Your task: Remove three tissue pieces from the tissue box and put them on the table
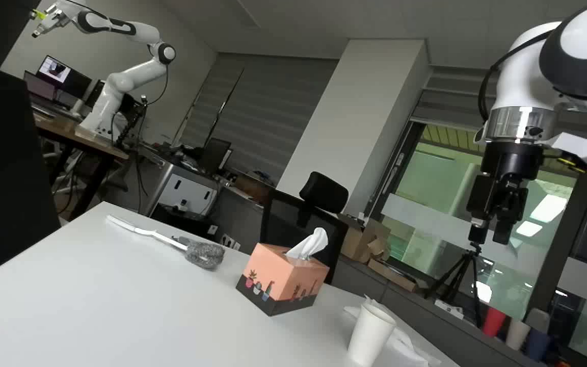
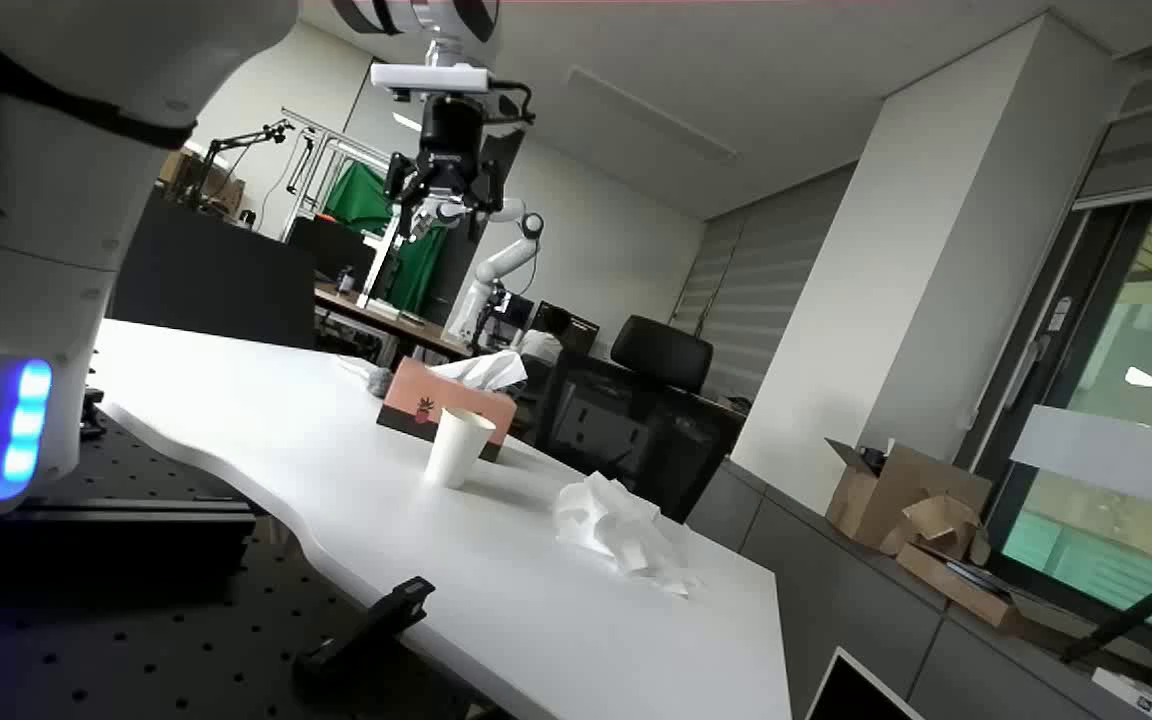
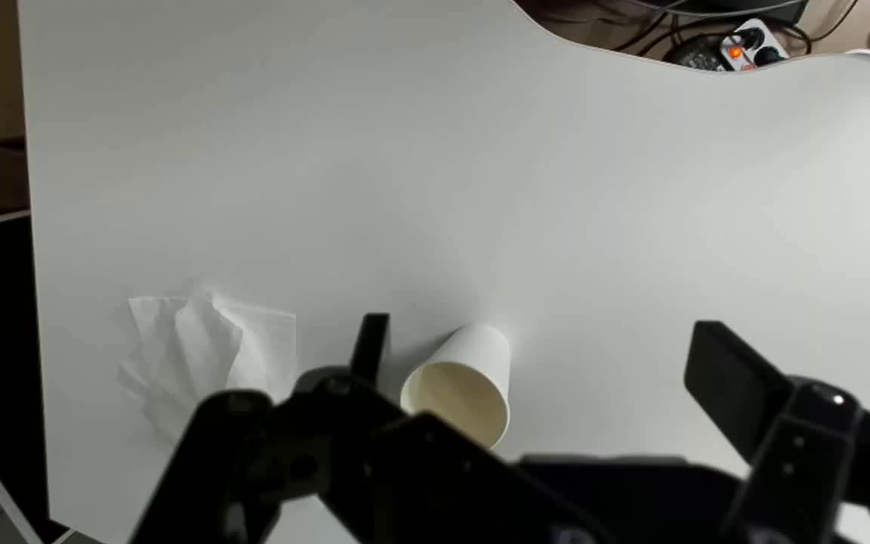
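Salmon-pink above a near-black base, the tissue box (image 1: 281, 279) stands on the white worktop (image 1: 145, 295), a tissue (image 1: 310, 245) rising from its top. I record crumpled tissue pieces (image 2: 608, 522) lying near the upright cup (image 2: 458, 448), apart from it. My hand (image 3: 541, 340) hangs above, fingers spread wide, grip empty.

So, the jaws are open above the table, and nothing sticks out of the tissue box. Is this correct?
Not entirely: a white tissue sticks out of the tissue box, as both exterior views show. The jaws are indeed open above the table.
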